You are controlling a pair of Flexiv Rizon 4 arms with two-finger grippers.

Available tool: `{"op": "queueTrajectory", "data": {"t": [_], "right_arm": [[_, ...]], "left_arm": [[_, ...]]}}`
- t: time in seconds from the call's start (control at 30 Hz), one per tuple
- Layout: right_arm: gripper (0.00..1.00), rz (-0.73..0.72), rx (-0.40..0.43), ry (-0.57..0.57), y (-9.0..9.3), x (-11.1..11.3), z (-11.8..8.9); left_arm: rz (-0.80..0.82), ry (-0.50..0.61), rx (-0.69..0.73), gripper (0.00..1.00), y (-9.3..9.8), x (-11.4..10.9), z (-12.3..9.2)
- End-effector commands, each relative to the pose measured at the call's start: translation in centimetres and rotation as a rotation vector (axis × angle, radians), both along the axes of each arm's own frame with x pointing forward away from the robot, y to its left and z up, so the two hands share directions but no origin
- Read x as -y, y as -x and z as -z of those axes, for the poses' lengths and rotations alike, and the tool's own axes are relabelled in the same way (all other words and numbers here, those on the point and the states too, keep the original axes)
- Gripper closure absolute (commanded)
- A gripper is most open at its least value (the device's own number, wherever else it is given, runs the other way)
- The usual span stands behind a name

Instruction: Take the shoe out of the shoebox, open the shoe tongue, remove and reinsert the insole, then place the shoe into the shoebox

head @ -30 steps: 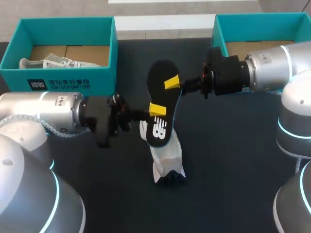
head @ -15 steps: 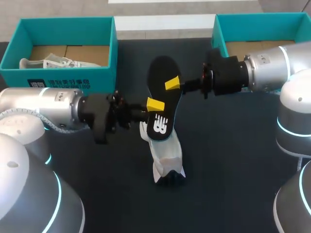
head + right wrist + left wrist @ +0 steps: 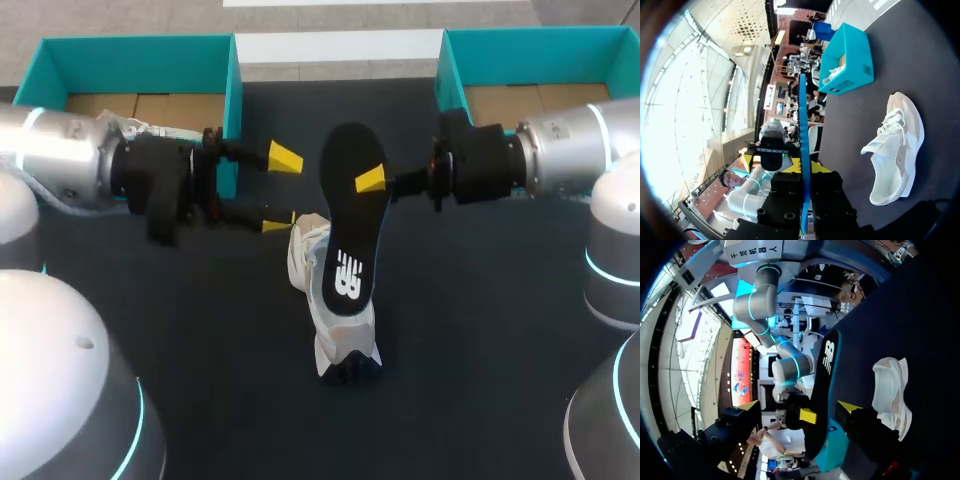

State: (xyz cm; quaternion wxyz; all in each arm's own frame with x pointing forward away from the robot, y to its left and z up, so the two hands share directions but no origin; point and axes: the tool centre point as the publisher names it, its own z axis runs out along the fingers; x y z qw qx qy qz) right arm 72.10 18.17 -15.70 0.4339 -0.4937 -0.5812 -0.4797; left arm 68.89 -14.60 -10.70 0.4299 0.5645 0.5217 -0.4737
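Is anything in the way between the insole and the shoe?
Nothing visible. The right gripper holds the insole over the white shoe; the left gripper is open, off to the side.

We think this is a robot demo at an expo, because our big grey left arm (image 3: 60,150) and right arm (image 3: 570,150), each with a ring of blue light, hang over a dark table (image 3: 480,330) with a blue-green left box (image 3: 140,60) and right box (image 3: 530,55) at its back.
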Motion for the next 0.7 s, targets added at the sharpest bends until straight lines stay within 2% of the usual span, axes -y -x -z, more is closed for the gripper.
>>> {"op": "queueTrajectory", "data": {"t": [0.03, 0.1, 0.17, 0.63, 0.67, 0.7], "right_arm": [[1.00, 0.004, 0.000, -0.006, 0.13, -0.26, 0.48], [1.00, 0.000, -0.006, -0.005, 0.19, -0.45, 0.67], [1.00, -0.004, -0.010, -0.005, 0.23, -0.64, 0.88], [1.00, -0.023, -0.025, -0.009, -0.06, -1.14, 1.12], [1.00, -0.029, -0.028, -0.008, -0.03, -1.16, 1.11], [1.00, -0.032, -0.030, -0.006, 0.03, -1.20, 1.14]], "left_arm": [[-0.053, -0.335, 0.094, 0.00, 0.96, 0.12, -1.70], [-0.053, -0.402, 0.125, 0.00, 0.73, 0.43, -1.83], [-0.076, -0.421, 0.118, 0.00, 0.41, 0.59, -1.80], [-0.084, -0.416, 0.105, 0.00, 0.16, 0.55, -1.63], [-0.075, -0.485, 0.060, 0.00, 0.11, 0.83, -1.38], [-0.097, -0.531, 0.081, 0.00, 0.15, 1.09, -1.48]]}}
